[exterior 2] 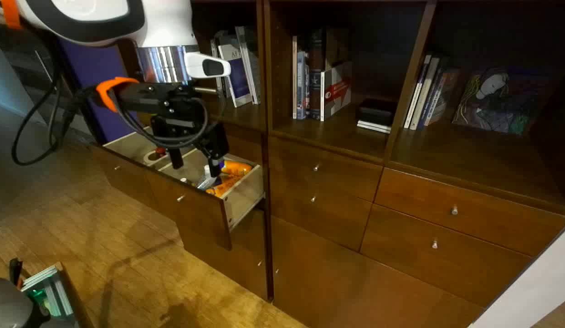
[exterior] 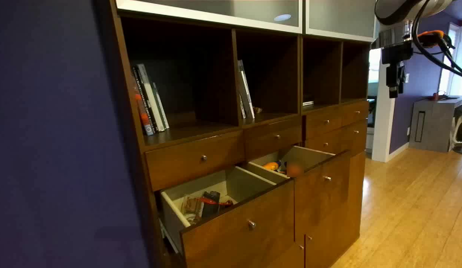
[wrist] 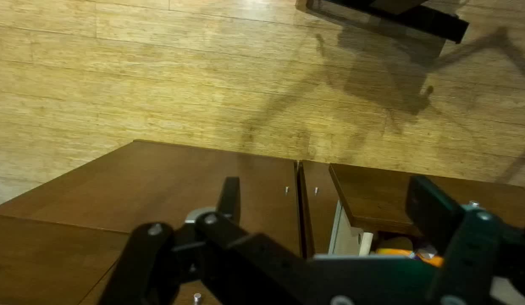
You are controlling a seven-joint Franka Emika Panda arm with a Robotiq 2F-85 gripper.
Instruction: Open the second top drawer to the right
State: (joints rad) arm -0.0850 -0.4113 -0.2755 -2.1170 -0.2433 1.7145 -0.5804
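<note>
The second top drawer to the right point(exterior 2: 321, 218) is a closed brown front with one small knob in the second row. It also shows in an exterior view point(exterior: 334, 141), largely hidden behind an open drawer's front. In the wrist view its front point(wrist: 208, 299) with the knob shows at the bottom edge, partly covered by the gripper. My gripper point(wrist: 327, 188) is open and empty, fingers pointing down. In an exterior view the gripper point(exterior 2: 195, 167) hangs in the air, overlapping the open drawer left of the target. It also hangs high at the right in an exterior view point(exterior: 396, 89).
Two tall drawers stand open: a drawer with mixed items point(exterior: 238, 234) and a drawer with orange items point(exterior 2: 191, 207). Their fronts stick out. Another closed tall drawer point(exterior 2: 437, 264) is further right. Slim closed drawers point(exterior 2: 326, 155) and book shelves are above. A box point(exterior 2: 59, 291) stands on the floor.
</note>
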